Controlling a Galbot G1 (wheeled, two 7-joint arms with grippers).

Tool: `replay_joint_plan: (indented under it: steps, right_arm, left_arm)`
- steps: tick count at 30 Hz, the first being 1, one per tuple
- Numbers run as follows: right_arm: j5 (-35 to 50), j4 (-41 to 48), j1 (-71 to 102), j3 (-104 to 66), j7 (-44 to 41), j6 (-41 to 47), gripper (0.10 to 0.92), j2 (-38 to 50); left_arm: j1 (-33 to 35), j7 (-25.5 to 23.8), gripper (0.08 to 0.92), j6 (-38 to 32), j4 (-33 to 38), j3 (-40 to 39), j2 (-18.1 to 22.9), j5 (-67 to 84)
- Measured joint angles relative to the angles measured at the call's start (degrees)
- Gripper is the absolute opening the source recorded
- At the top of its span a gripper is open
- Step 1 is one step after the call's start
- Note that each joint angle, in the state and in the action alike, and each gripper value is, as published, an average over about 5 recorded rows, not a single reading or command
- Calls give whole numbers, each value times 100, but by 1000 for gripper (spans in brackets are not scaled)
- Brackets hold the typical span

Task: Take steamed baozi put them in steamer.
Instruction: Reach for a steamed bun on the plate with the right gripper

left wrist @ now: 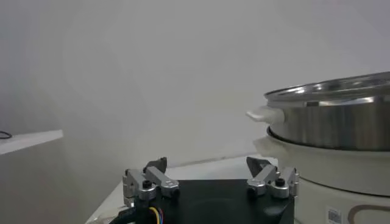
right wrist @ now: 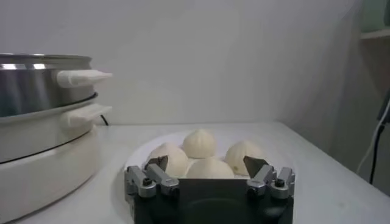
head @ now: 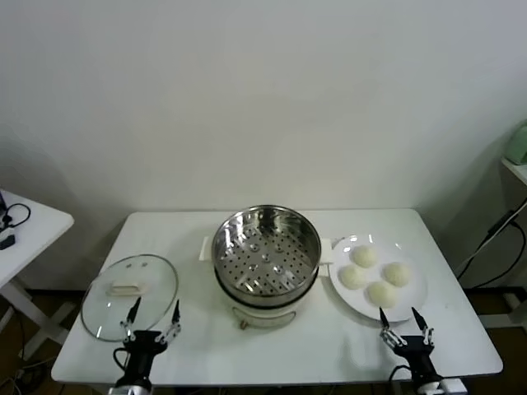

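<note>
Several cream-white steamed baozi (head: pixel 375 275) lie on a flat white plate (head: pixel 416 298) at the right of the table; the right wrist view shows them close ahead, baozi (right wrist: pixel 208 167). The shiny steamer (head: pixel 266 251) with its perforated tray stands mid-table, its steel wall also in both wrist views, steamer (left wrist: pixel 341 125) and steamer (right wrist: pixel 30 85). My right gripper (head: pixel 405 320) stands open at the table's front edge, just in front of the plate, holding nothing; right gripper (right wrist: pixel 206 163). My left gripper (head: pixel 153 317) waits open at the front left, empty; left gripper (left wrist: pixel 207 164).
A round glass lid (head: pixel 130 295) with a white handle lies at the table's left, just behind my left gripper. A second white table (head: pixel 25 226) stands off to the far left. Cables hang at the right past the table edge.
</note>
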State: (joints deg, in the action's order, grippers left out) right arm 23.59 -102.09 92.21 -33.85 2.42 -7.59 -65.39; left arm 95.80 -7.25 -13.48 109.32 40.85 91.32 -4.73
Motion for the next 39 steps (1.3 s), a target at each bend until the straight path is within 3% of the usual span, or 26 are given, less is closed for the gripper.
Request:
replay_joint_plan:
  steps: [14, 22, 31, 39]
  right_arm:
    - [304, 41, -1892, 521, 61, 2162, 823, 1132]
    - [-377, 431, -3663, 1971, -1114, 3260, 823, 2237]
    - [-1523, 1250, -6317, 4554, -3298, 2833, 823, 3375]
    - [-2068, 2239, -8844, 7162, -4821, 2013, 823, 3554]
  left_arm:
    - [35, -11, 823, -135, 7, -30, -18, -4]
    - [63, -23, 823, -233, 20, -2, -64, -17]
    - [90, -27, 823, -361, -24, 38, -115, -34]
    - [33, -34, 823, -460, -149, 27, -138, -49]
